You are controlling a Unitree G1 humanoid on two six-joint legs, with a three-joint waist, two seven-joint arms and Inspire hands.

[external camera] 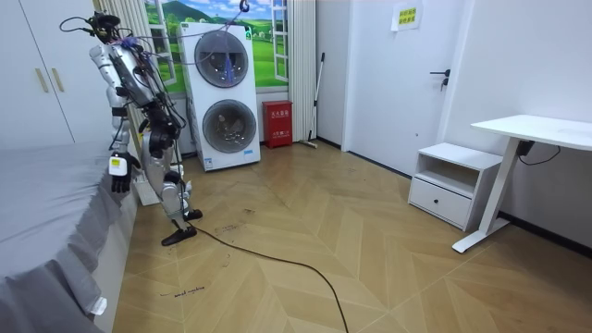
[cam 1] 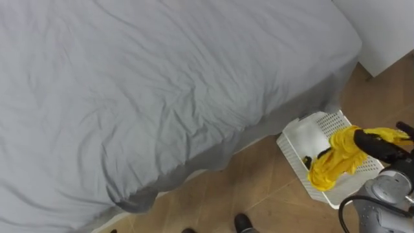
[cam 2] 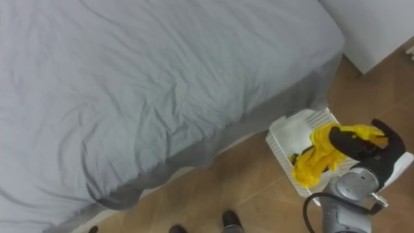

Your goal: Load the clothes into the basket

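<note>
Left eye view: I see the grey bed (cam 1: 162, 97) across most of the frame, its sheet creased and hanging over the edge to the wooden floor (cam 1: 259, 188). At the lower right, on the floor just beside the bed's corner, sits the white basket (cam 1: 292, 147). My right robot hand (cam 1: 381, 145) is over it, dark fingers (cam 1: 370, 140) curled round a yellow cloth (cam 1: 336, 160). The cloth hangs from that grip down into the basket, bunched near the front rim. I cannot tell whether its lower end rests on the basket.

Right eye view: the same scene, with the hand clamped on the cloth above the basket and the cloth's bulk inside the rim.

Room view: the robot stands at the bed's far end, facing the room view's left, bent a little forward, with a stacked washer (external camera: 222, 92) behind it. A dark robot hand (external camera: 118, 178) hangs low beside the bed's edge. I cannot tell which one it is, or its state. A white table (external camera: 536, 129) stands well apart at the room view's right.
</note>
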